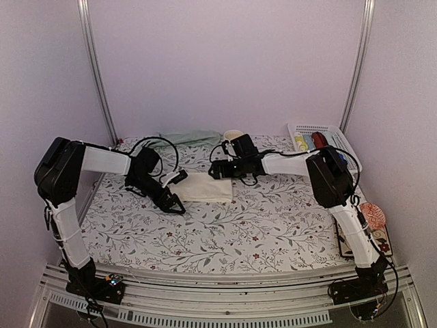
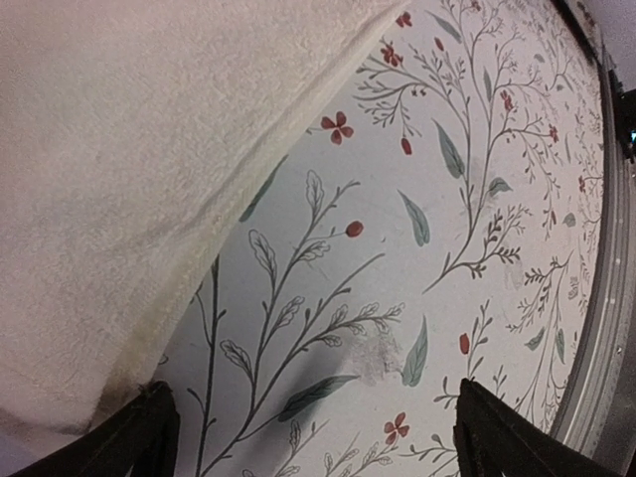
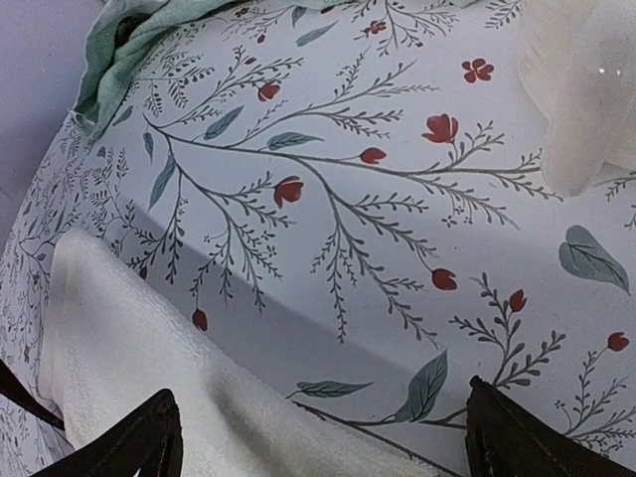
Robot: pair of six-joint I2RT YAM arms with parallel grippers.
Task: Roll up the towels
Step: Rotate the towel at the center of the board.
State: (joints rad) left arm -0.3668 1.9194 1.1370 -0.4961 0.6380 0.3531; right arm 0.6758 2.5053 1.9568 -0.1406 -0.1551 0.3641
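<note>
A cream towel [image 1: 205, 187] lies folded flat on the floral tablecloth between my two arms. Beside its left edge my left gripper [image 1: 173, 204] is low over the cloth and open, with only tablecloth between its fingers [image 2: 149, 437]; the towel [image 2: 119, 149] fills the upper left of that wrist view. At the towel's far right corner my right gripper [image 1: 214, 171] is open too, and the towel's edge [image 3: 129, 368] runs under its left finger [image 3: 139, 442]. A pale green towel [image 1: 184, 139] [image 3: 139, 40] lies crumpled at the back of the table.
A cream mug [image 1: 233, 135] [image 3: 586, 79] stands at the back just behind the right wrist. At the back right sits a white basket [image 1: 333, 131] with small items. A pinkish object [image 1: 373, 215] lies at the right edge, and purple walls close in the table.
</note>
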